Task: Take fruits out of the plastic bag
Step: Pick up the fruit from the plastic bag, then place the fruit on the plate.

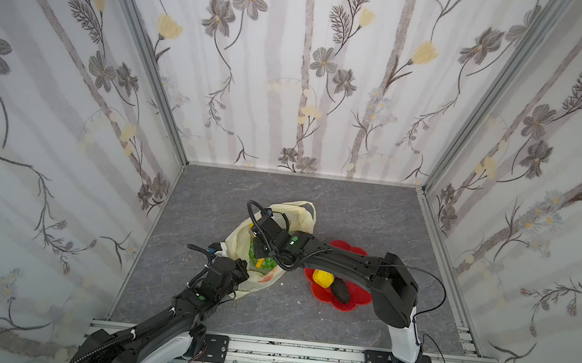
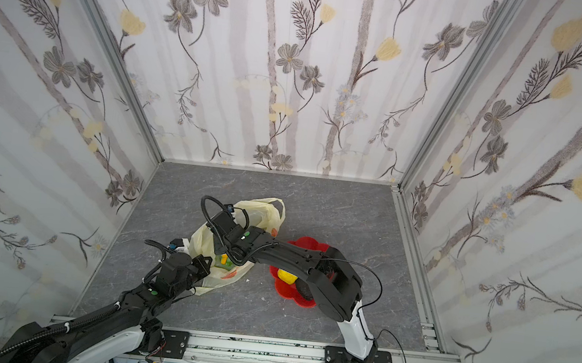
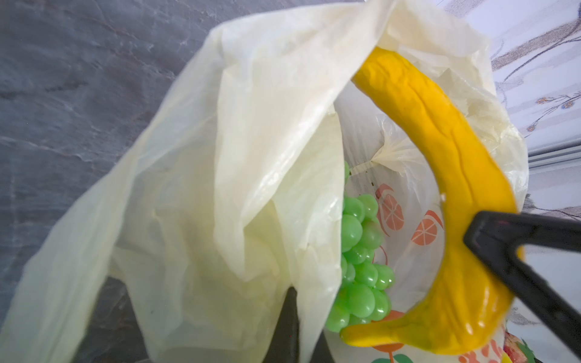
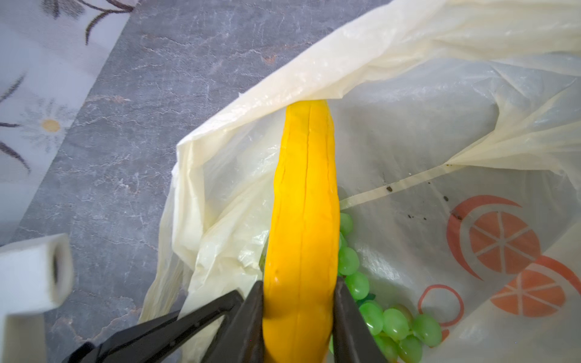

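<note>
Floral-papered walls, aluminium corner posts, grey marbled floor

We read no text, brand or number anywhere. The only print we see is orange citrus-slice graphics on the thin translucent pale-yellow plastic bag. Orange-red marks near its bottom are cropped and blurred, so not legible.

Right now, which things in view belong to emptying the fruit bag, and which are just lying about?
Job: plastic bag, pinched by left gripper; banana, gripped by right gripper; green grape bunch inside; lemon and avocado, already out; red flower-shaped plate under them.
Lying about: small white scrap on tabletop.
</note>
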You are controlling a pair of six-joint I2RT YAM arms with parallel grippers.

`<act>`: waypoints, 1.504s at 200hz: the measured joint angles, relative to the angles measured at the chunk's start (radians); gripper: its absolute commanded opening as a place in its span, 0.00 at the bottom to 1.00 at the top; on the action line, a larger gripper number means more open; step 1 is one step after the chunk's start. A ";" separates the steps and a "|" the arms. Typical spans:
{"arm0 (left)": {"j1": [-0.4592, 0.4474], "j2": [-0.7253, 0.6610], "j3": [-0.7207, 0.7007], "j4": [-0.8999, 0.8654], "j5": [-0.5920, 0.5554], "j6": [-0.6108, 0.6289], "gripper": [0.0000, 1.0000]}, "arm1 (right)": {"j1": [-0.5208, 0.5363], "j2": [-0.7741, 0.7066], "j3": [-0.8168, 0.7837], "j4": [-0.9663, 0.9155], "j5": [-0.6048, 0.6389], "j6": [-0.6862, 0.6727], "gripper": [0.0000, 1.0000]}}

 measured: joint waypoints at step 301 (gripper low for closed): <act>0.134 0.223 0.132 0.039 -0.040 0.256 0.00 | -0.779 -1.239 -1.215 0.114 -0.438 -0.037 0.29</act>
